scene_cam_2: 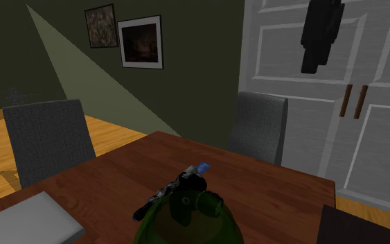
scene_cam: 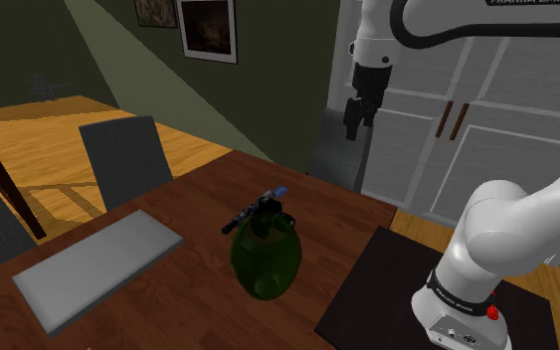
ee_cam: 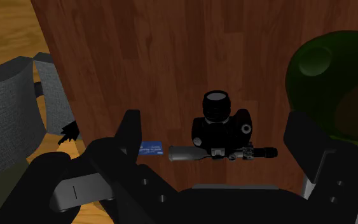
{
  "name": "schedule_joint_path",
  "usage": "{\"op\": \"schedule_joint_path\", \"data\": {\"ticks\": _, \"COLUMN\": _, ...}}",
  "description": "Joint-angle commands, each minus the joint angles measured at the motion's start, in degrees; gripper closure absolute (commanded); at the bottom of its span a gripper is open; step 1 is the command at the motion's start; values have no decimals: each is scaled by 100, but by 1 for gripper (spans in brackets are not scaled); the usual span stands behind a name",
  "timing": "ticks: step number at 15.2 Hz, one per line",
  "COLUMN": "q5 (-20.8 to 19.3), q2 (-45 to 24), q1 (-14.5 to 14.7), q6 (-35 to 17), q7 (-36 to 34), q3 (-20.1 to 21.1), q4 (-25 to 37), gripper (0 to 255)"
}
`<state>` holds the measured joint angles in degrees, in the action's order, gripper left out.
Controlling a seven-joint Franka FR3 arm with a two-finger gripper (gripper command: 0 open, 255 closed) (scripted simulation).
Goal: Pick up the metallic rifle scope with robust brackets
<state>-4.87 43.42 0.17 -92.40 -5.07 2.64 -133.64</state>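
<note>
1 scope, long axis across tool

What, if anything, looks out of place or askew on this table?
Nothing looks spilled or broken. The rifle scope lies on the wooden table near a dark green vessel, with a small blue card by one end.

The reddish-brown wooden table fills the shoulder view's lower half. A flat grey slab lies on it at the lower left, and a dark green rounded vessel stands near the frame's middle. Just above the vessel in the frame lie the black rifle scope and a small blue card.
</note>
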Motion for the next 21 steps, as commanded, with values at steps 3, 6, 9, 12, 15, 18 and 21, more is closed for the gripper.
{"op": "schedule_joint_path", "data": {"ticks": 3, "q5": 76, "q2": -324, "q1": -52, "q6": -296, "q7": -332, "q3": 124, "q4": -44, "gripper": 0}}
{"op": "schedule_joint_path", "data": {"ticks": 6, "q5": 166, "q2": -860, "q1": -134, "q6": -729, "q7": -821, "q3": 301, "q4": -45, "gripper": 0}}
{"op": "schedule_joint_path", "data": {"ticks": 9, "q5": 220, "q2": -1447, "q1": -216, "q6": -1140, "q7": -1303, "q3": 459, "q4": 31, "gripper": 0}}
{"op": "schedule_joint_path", "data": {"ticks": 12, "q5": 238, "q2": -2075, "q1": -299, "q6": -1518, "q7": -1778, "q3": 597, "q4": 180, "gripper": 0}}
{"op": "schedule_joint_path", "data": {"ticks": 15, "q5": 218, "q2": -2732, "q1": -378, "q6": -1856, "q7": -2247, "q3": 710, "q4": 401, "gripper": 0}}
{"op": "schedule_joint_path", "data": {"ticks": 18, "q5": 164, "q2": -3409, "q1": -444, "q6": -2146, "q7": -2709, "q3": 788, "q4": 688, "gripper": 0}}
{"op": "schedule_joint_path", "data": {"ticks": 21, "q5": 87, "q2": -4097, "q1": -483, "q6": -2384, "q7": -3157, "q3": 822, "q4": 1039, "gripper": 0}}
